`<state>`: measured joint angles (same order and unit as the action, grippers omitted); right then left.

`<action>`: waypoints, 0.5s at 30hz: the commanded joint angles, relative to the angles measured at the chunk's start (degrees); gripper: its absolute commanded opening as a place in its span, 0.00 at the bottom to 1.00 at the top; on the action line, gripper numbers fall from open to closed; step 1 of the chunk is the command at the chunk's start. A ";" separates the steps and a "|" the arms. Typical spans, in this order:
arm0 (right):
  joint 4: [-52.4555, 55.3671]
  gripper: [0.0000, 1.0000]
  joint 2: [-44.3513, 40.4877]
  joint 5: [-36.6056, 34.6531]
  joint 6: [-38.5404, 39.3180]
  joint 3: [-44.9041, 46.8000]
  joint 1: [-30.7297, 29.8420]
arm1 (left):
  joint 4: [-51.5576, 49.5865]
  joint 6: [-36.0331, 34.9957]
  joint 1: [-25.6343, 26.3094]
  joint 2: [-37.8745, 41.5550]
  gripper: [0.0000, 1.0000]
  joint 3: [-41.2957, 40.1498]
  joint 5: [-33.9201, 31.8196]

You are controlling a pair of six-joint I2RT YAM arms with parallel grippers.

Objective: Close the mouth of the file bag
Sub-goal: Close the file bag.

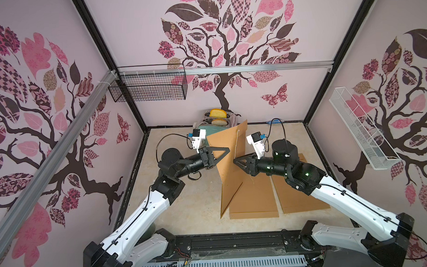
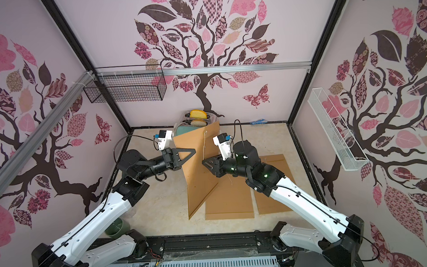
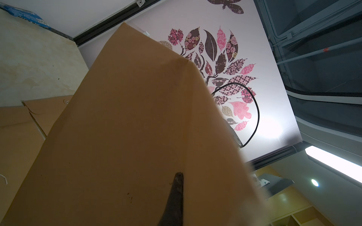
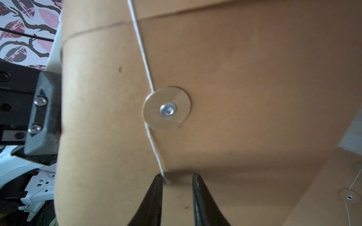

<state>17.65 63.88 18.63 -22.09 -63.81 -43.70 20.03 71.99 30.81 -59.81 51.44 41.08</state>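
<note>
A brown paper file bag (image 1: 230, 167) (image 2: 199, 173) stands upright in mid-table in both top views. My left gripper (image 1: 229, 149) (image 3: 183, 174) is shut on its left edge; one finger (image 3: 174, 197) shows, the other is hidden behind the paper. My right gripper (image 1: 234, 160) (image 4: 177, 176) faces the bag's front, open with a narrow gap. The white string (image 4: 148, 82) hangs past the round button disc (image 4: 166, 108). Its frayed end rests against one fingertip (image 4: 157, 182), unpinched. The flap's edge lies just above the disc.
Two more file bags (image 1: 254, 198) (image 1: 300, 194) lie flat under and beside my right arm. A toaster with bread (image 1: 218, 119) stands behind the upright bag. A black wire basket (image 1: 147, 87) and a white basket (image 1: 361, 131) hang on the walls. A green cup (image 2: 116, 226) sits front left.
</note>
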 commanded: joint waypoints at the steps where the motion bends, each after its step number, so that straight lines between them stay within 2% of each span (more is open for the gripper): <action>1: -0.86 0.29 0.76 0.57 -0.48 -1.46 -0.26 | 2.12 -0.09 0.48 1.12 0.00 0.98 0.84; 4: -1.62 0.27 1.54 0.39 -0.40 -2.06 -0.26 | 2.12 -0.09 0.41 1.19 0.00 0.95 0.84; 8: -5.09 0.05 1.95 1.06 -0.67 -1.43 -0.25 | 1.88 -0.08 0.47 1.28 0.00 0.94 0.93; 10: -4.87 0.05 1.66 0.56 -0.36 -1.56 -0.28 | 1.30 -0.50 0.42 1.44 0.00 1.03 0.93; 13: -3.94 0.13 0.67 -0.39 0.05 -1.88 -0.24 | 1.07 -0.71 0.43 1.53 0.00 1.00 1.02; 15: -3.74 0.14 0.11 0.16 0.47 -2.36 -0.24 | 1.15 -0.71 0.41 1.47 0.00 0.81 0.98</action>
<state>15.35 65.41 18.87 -22.46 -63.81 -43.70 20.03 71.94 30.81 -59.35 51.44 41.06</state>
